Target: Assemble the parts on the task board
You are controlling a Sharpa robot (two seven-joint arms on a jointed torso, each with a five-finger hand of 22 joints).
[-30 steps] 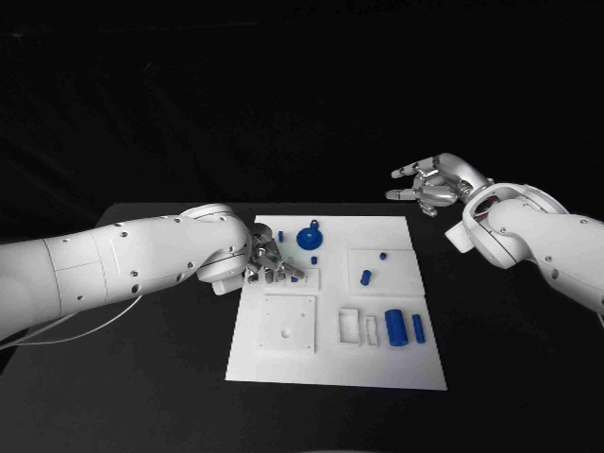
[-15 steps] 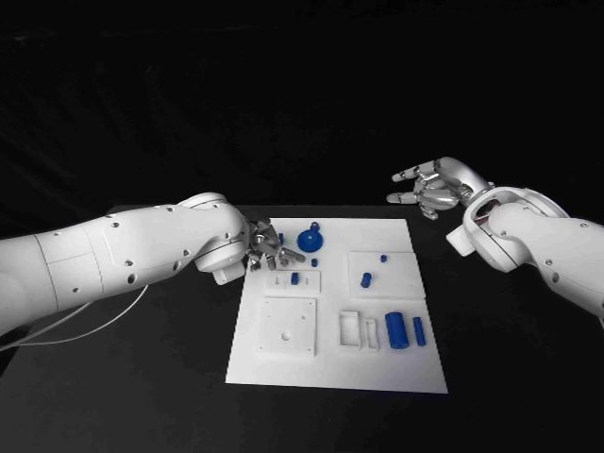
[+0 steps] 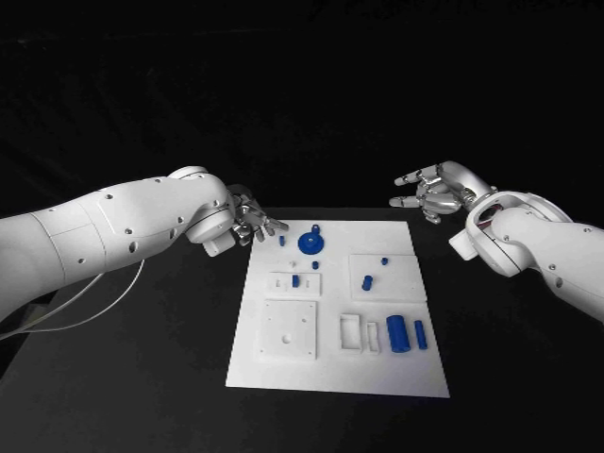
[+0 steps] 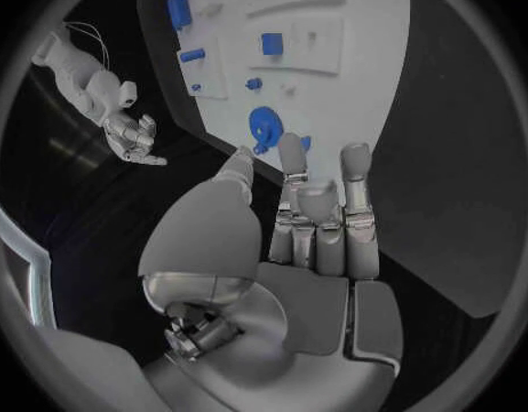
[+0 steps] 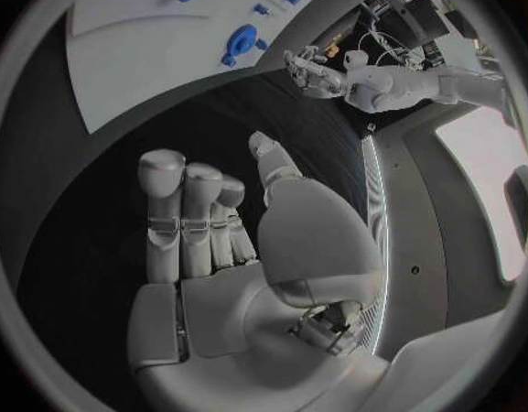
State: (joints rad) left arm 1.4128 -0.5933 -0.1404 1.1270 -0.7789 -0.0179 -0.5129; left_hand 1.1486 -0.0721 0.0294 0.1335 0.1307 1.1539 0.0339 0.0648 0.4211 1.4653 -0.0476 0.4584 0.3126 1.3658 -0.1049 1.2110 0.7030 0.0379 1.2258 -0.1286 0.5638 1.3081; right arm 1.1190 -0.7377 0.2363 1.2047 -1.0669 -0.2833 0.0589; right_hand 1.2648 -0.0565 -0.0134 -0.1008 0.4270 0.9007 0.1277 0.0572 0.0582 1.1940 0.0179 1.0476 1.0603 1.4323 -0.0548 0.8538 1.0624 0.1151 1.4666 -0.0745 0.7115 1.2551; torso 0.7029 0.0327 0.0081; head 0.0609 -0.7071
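Both hands empty, fingers loose: left hand [image 3: 252, 225] off task board [image 3: 341, 363] far-left corner, right hand [image 3: 436, 192] beyond far-right. Blue parts [image 3: 399, 331] sit on board. Left wrist view catches round blue disc [image 4: 264, 124] close past fingertips [image 4: 291, 144].

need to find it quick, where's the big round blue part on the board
In the head view the round blue part sits near the far edge of the task board, just right of the left hand.

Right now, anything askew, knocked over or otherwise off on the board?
Nothing stands out. The white board lies flat on the table, and the blue parts, such as the round piece, sit on it. Both the left hand and the right hand are empty.
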